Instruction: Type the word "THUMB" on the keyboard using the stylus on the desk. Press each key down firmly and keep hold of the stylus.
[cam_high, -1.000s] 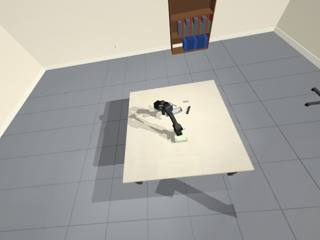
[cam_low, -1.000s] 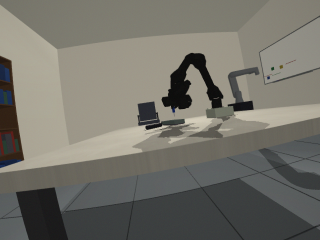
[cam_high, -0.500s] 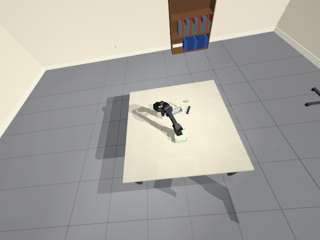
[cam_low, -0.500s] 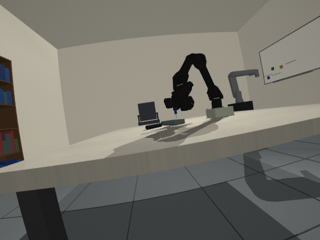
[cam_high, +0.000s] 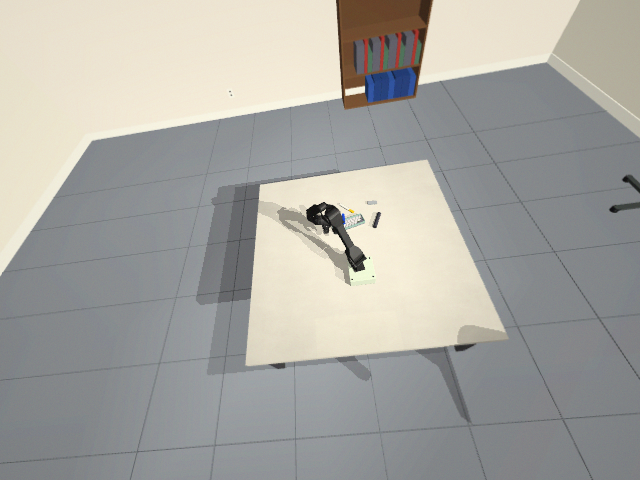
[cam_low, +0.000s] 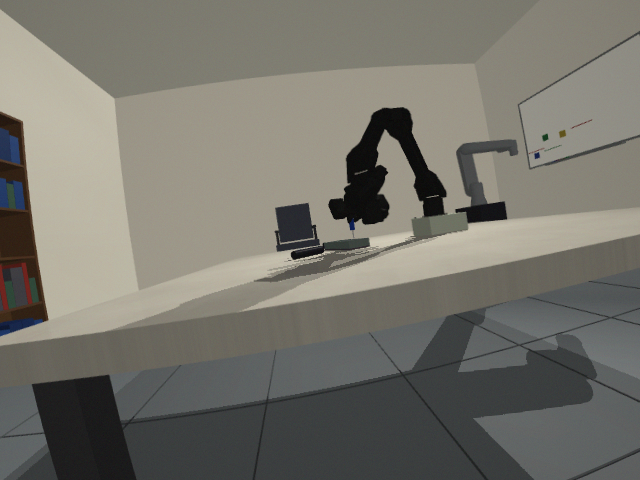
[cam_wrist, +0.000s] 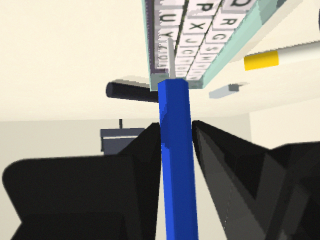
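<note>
My gripper (cam_wrist: 175, 129) is shut on the blue stylus (cam_wrist: 176, 160) (cam_low: 352, 225) (cam_high: 342, 218), its black fingers on either side of the barrel. The stylus points down, and its thin grey tip is over the keyboard (cam_wrist: 227, 47) (cam_low: 346, 243) (cam_high: 354, 221). The keyboard has a teal case and white lettered keys. In the wrist view the tip shows beside the Y key, with X and J in the row to its right. I cannot tell if the tip touches a key. The arm hides part of the keyboard in the top view.
A black cylinder (cam_high: 376, 219) (cam_low: 307, 253) (cam_wrist: 131, 92) lies off the keyboard's end. A yellow and white pen-like thing (cam_wrist: 261, 60) (cam_high: 351, 210) lies along its far side. A small grey block (cam_high: 371, 202) (cam_wrist: 224, 91) lies beyond. The arm stands on a pale green base (cam_high: 361, 277) (cam_low: 439, 225).
</note>
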